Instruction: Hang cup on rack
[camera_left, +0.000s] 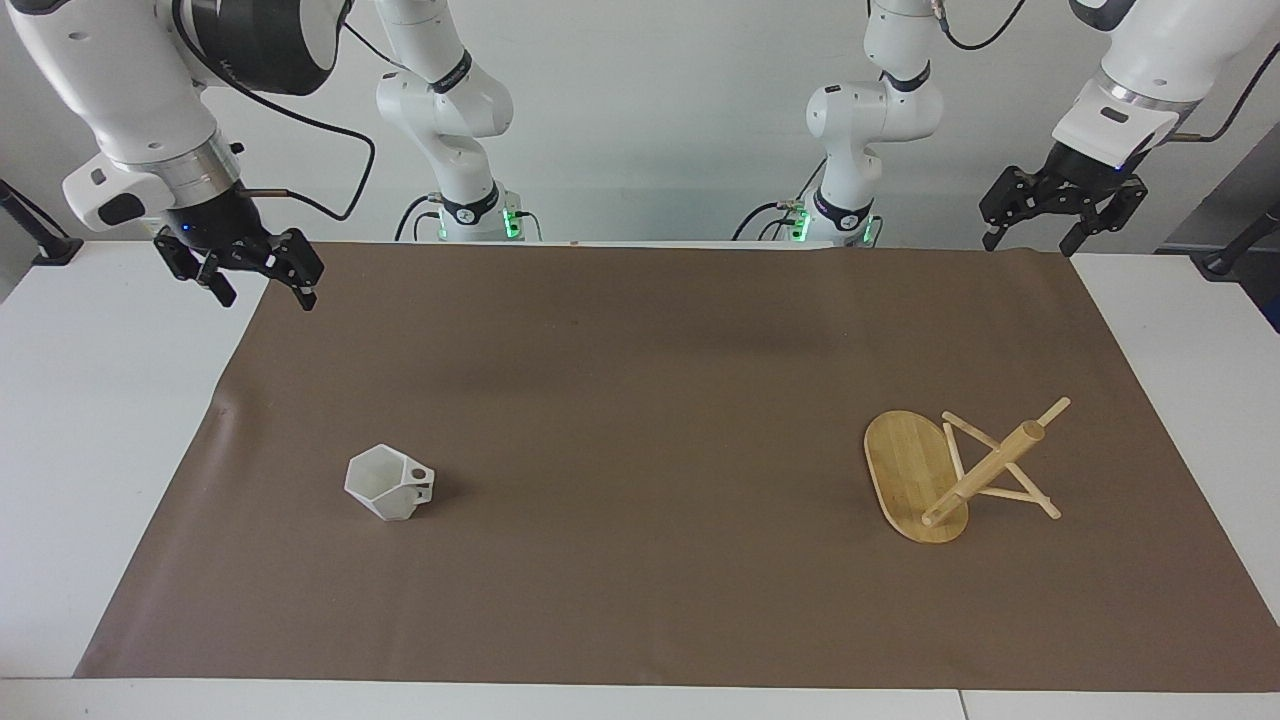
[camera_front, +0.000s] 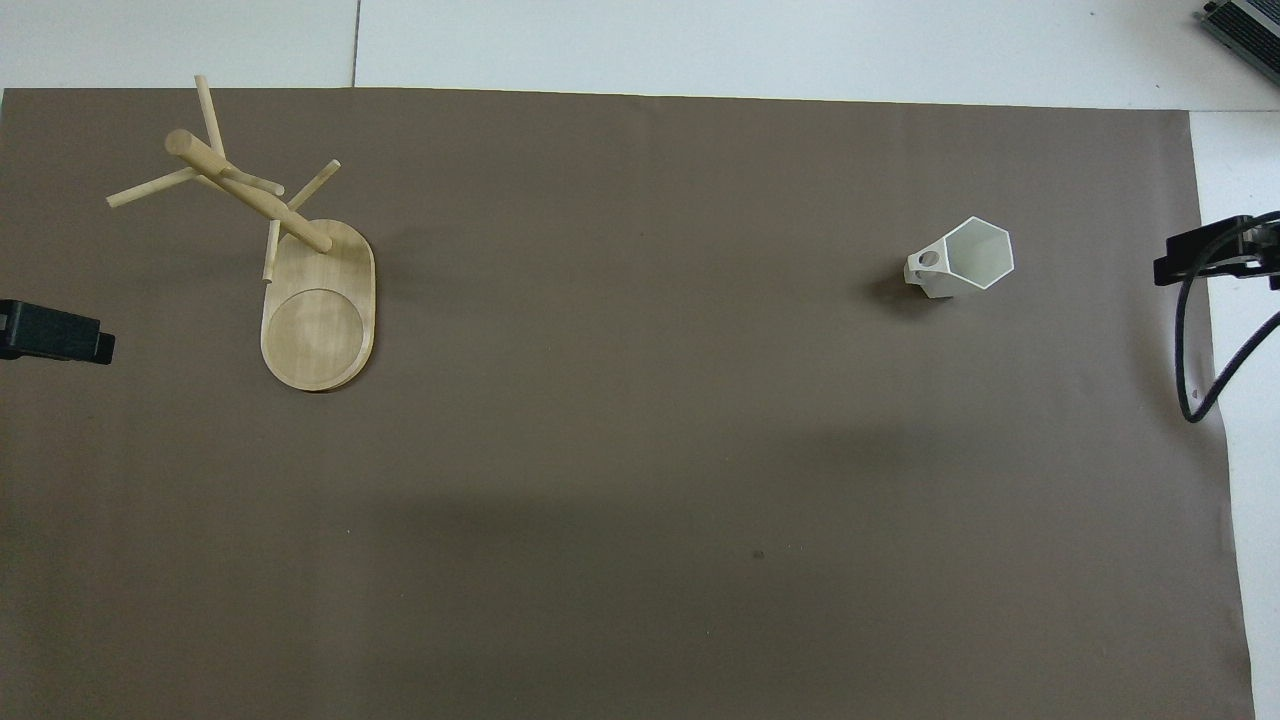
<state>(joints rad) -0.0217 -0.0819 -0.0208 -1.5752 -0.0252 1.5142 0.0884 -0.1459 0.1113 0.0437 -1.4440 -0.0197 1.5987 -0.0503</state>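
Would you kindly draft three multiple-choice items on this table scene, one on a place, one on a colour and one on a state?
1. Where does the cup stand?
A. on the brown mat, toward the right arm's end of the table
B. on the rack's base
C. hung on a peg

2. What colour is the cup?
A. blue
B. white
C. black

3. How is the right gripper?
A. shut on the cup
B. shut on a peg
C. open, holding nothing

Answers:
1 A: it sits upright on the mat, well apart from the rack.
2 B: its faceted sides are white.
3 C: it hangs over the mat's corner with fingers apart; the left gripper is also open and empty.
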